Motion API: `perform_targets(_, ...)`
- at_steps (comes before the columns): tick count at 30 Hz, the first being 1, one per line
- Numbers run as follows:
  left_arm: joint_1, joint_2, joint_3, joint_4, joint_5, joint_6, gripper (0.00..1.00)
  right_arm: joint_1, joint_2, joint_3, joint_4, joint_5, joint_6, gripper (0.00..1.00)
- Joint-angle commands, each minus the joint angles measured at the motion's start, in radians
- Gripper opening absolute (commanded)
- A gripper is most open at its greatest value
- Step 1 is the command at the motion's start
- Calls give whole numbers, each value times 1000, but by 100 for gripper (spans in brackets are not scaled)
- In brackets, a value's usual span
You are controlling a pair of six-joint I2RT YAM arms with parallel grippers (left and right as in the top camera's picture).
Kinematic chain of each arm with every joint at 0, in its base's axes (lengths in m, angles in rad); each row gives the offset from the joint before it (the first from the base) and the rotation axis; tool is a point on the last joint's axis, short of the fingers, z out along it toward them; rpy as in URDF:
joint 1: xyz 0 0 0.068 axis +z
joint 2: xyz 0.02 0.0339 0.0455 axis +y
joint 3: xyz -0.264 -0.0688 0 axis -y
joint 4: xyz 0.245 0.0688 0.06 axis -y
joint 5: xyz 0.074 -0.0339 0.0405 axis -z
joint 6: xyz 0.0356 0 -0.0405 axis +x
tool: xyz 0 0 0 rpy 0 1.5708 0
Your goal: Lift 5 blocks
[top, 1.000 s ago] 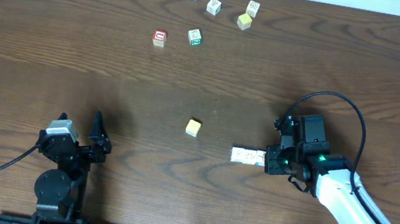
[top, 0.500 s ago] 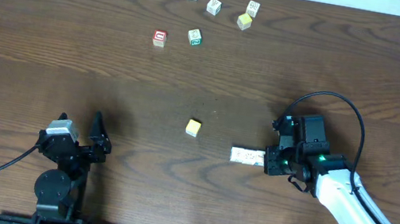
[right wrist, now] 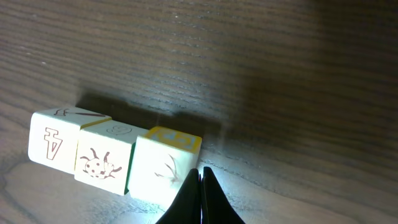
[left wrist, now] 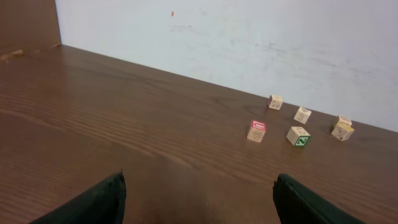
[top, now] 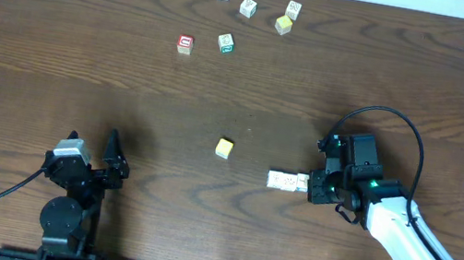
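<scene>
Three whitish blocks (top: 284, 181) lie in a tight row beside my right gripper (top: 306, 185). In the right wrist view the row (right wrist: 104, 157) shows a ladybird mark on its middle cube. There my right gripper (right wrist: 200, 172) is shut, its tips against the front corner of the nearest cube, holding nothing. The yellow-orange block (top: 224, 148) sits alone left of the row. Further back lies the red-bordered block (top: 185, 44), which the left wrist view shows too (left wrist: 256, 130). My left gripper (top: 112, 154) (left wrist: 199, 190) rests open and empty at the front left, far from every block.
A green-bordered cube (top: 225, 43) lies right of the red-bordered one. A paler yellow cube (top: 283, 25) and three white cubes (top: 248, 7) cluster at the back edge near the wall (left wrist: 249, 37). The right arm's cable (top: 402, 120) loops above it.
</scene>
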Motion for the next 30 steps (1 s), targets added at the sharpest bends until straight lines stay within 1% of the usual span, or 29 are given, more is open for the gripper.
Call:
perform_targets(1,4,-5,-19,-38,-12,-6,76,9,-17,-4,-6,-13,3,1)
perform_targets(9,4,-5,-19,-38,-12,-6,76,9,-41,17,-30,-9,3,1)
perform_targets(14,4,-5,-19,-38,-12,-6,76,9,-118,105,-116,43,3,1)
perform_targets(17,4,-5,-19,-38,-12,-6,76,9,-166,167,-161,11,4,2)
perform_targets(19,4,-5,-19,-38,-12,-6,76,9,-182,193,-167,-20,4,8)
perform_targets(22,4,-5,-19,-38,-12,-6,76,10,-183,233,-165,-40,3,19)
perform_targets(25,4,-5,-19,-38,-11,-6,76,11,-178,271,-164,-35,-4,22)
perform_targets(30,4,-5,-19,-38,-12,-6,76,11,-135,342,-100,-31,-4,33)
